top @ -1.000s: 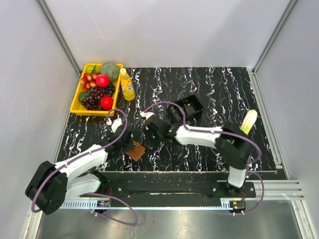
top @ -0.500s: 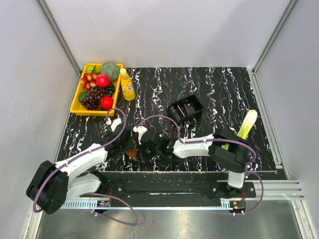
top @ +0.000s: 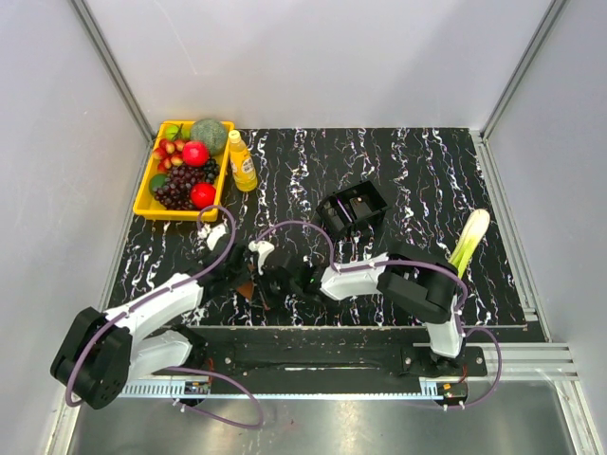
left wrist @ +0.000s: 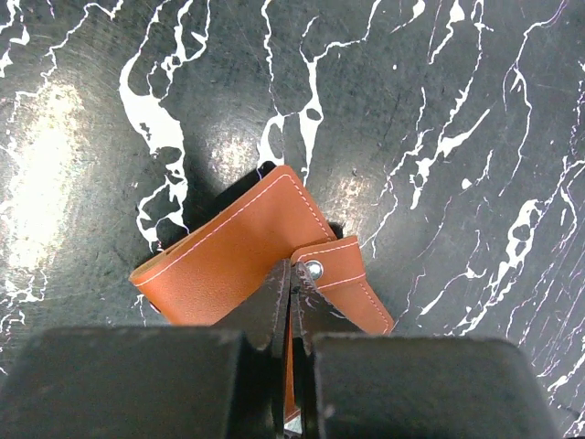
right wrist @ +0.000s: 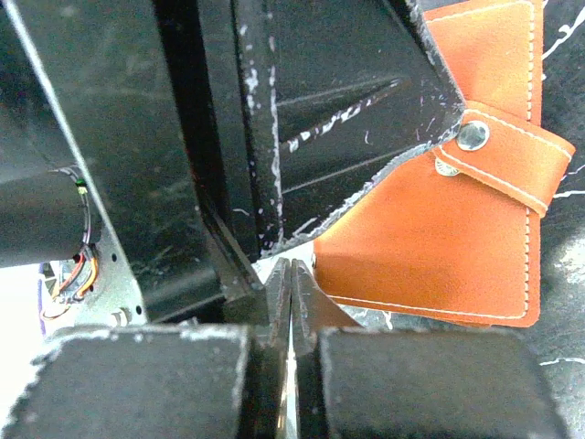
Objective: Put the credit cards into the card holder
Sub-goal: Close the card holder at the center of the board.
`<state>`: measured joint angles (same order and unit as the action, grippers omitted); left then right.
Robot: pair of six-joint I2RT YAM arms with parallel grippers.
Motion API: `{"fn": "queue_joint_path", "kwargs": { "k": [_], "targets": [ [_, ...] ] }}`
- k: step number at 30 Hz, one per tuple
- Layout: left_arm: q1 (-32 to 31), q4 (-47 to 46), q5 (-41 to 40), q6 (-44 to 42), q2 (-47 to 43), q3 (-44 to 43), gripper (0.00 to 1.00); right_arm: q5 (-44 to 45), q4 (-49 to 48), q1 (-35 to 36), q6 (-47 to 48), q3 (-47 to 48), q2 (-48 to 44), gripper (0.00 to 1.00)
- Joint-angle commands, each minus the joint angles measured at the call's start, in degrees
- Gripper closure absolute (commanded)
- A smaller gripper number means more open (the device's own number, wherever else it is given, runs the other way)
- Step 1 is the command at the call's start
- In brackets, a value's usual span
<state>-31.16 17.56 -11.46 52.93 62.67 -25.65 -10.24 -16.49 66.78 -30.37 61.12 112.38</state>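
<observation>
Card holder [left wrist: 233, 261]: brown leather, pale stitching, lying flat and folded on the black white-veined surface [top: 417, 171], near the front edge and left of centre, between the tips of the two arms. Its strap [left wrist: 340, 274], with a metal snap [left wrist: 313, 269], wraps over one edge. Left claw [left wrist: 291, 274]: fingers pressed together, no gap, tips resting on the card holder right at the snap. A thin line of brown shows in the slit between the fingers; cannot tell whether leather is pinched there or only seen behind them. Right claw [right wrist: 290, 270]: also fully closed, reaching in from the right, tips just beside the card holder's stitched edge and close against the black body of the left claw, which covers part of the leather in the right wrist view. Cannot tell whether anything is held between the right fingers. No card can be made out in any view. Elsewhere on the surface: an open black box [top: 353, 209] behind the claws near the middle, a yellow basket [top: 144, 194] of fruit at the far left corner, a yellow bottle [top: 242, 161] upright just beside it, and a leek [top: 469, 242] at the right, well apart from the work.
</observation>
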Motion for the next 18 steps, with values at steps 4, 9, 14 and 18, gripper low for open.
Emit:
{"fn": "queue_joint_path", "kwargs": {
  "k": [4,9,14,18],
  "targets": [
    [-0.2,-3.7,5.4,-2.5,0.9,0.6,1.0,6.1,0.4,0.2,-4.9,5.8,4.0,1.0],
    [-0.2,-8.7,9.3,-3.4,3.7,-0.1,1.0,15.9,8.6,-0.9,-7.1,7.5,4.6,1.0],
    [-0.2,-15.4,10.5,-4.5,8.0,-2.2,1.0,17.9,7.7,-7.3,-12.9,0.9,2.8,1.0],
    [-0.3,-22.9,13.3,-5.7,13.3,-3.6,1.0,14.0,-1.4,-12.4,-16.9,-6.7,1.4,1.0]
  ]
}}
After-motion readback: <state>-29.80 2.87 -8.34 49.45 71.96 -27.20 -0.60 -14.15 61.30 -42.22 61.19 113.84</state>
